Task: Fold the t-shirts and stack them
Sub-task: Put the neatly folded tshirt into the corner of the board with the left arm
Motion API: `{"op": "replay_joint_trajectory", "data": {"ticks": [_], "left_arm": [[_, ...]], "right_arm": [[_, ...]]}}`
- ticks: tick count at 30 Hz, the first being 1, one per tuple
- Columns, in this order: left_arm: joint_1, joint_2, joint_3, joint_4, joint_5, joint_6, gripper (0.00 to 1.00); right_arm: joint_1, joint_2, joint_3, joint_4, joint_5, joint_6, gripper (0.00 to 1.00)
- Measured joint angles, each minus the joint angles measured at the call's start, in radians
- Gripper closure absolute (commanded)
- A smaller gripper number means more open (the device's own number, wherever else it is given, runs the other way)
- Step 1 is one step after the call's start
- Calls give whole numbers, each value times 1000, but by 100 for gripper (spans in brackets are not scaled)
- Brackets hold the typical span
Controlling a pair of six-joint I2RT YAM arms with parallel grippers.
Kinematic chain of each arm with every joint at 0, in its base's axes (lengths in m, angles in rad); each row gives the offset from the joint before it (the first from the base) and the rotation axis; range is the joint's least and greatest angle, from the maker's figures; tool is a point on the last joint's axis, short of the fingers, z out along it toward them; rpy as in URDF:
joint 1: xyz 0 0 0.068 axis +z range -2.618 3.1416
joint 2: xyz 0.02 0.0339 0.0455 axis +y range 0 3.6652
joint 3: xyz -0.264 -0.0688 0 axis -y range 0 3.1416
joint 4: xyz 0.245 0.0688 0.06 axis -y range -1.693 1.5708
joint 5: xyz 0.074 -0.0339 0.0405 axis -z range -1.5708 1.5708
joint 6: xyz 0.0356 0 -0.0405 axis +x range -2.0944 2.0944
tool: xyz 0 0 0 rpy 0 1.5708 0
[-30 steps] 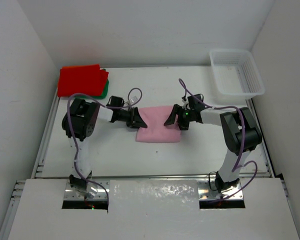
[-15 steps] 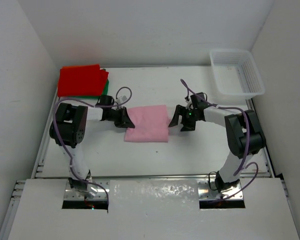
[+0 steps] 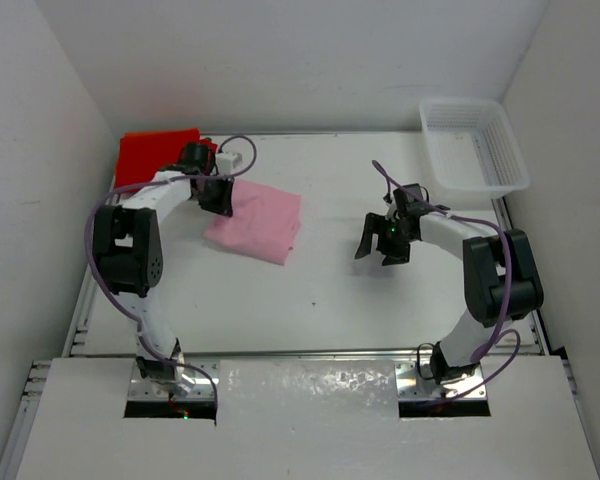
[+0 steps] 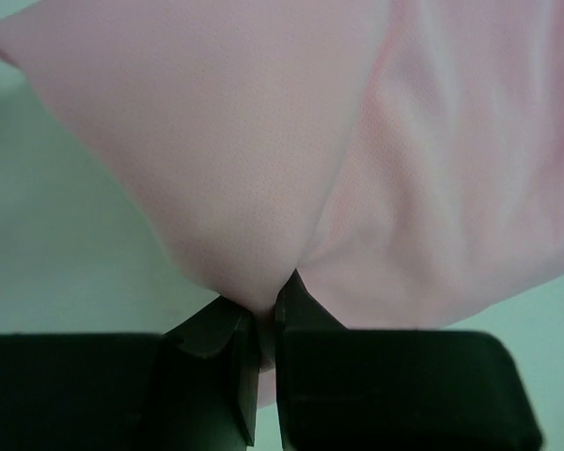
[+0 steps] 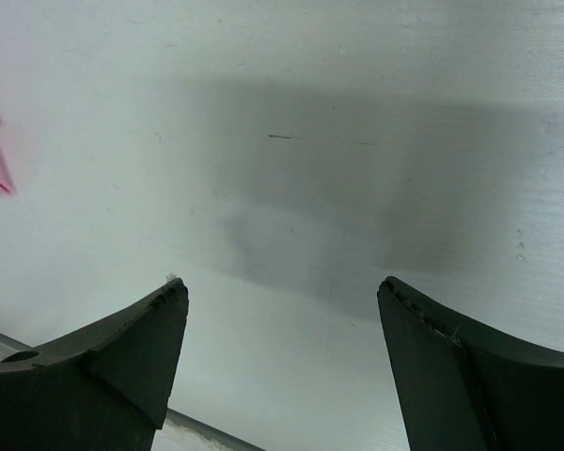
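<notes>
Logged light pink folded cloth t-shirt [image 3: 258, 222] partly lifted off white counter [image 3: 330, 300], toward the far-left corner, turned askew to the counter edges. Found left jaws clenched on a pinch of its far-left hem. Confirmed in left wrist view: both fingertips [image 4: 211, 376] pressed together, pink cloth puckered between them. Judged the grip set at the hem so as to drag or lift the whole bundle without opening the fold.

Noted red folded cloth t-shirt [image 3: 155, 158] squared into the far-left corner, just beyond the pink one. Contact between the two hidden behind the left jaws. Took the red one as the stack and the pink one as headed there. Unable to judge anything beneath the red.

Found right jaws released and spread wide, hovering over bare counter right of centre, well apart from the pink shirt. Saw nothing between the fingers [image 5: 113, 366] in right wrist view save counter, plus a pink sliver at the left frame edge. Read this as parked clear, leaving the route to the corner free.

Noted white plastic lattice basket [image 3: 510, 160] in the far-right corner, nothing visible inside.

Step in hand, by judgement: carrying the folded pink shirt onto the red stack.

Risks: lower layers slipping loose from a single-hem pinch; landing askew.

Next: lift clear of the red edge, square up, release.
</notes>
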Motion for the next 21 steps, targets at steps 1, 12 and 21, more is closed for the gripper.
{"op": "replay_joint_trajectory", "data": {"ticks": [1,12,21], "left_arm": [[11,9,43,-24,-21,21,100],[44,117,373,-185,-182,145,100],[44,201,600,-271,-226,180,100]], "right_arm": [[0,0,0,-1,0,-2,20],[-8,0,0,-8,4,-13,20],[-21,-1,0,-9,8,-14,20]]}}
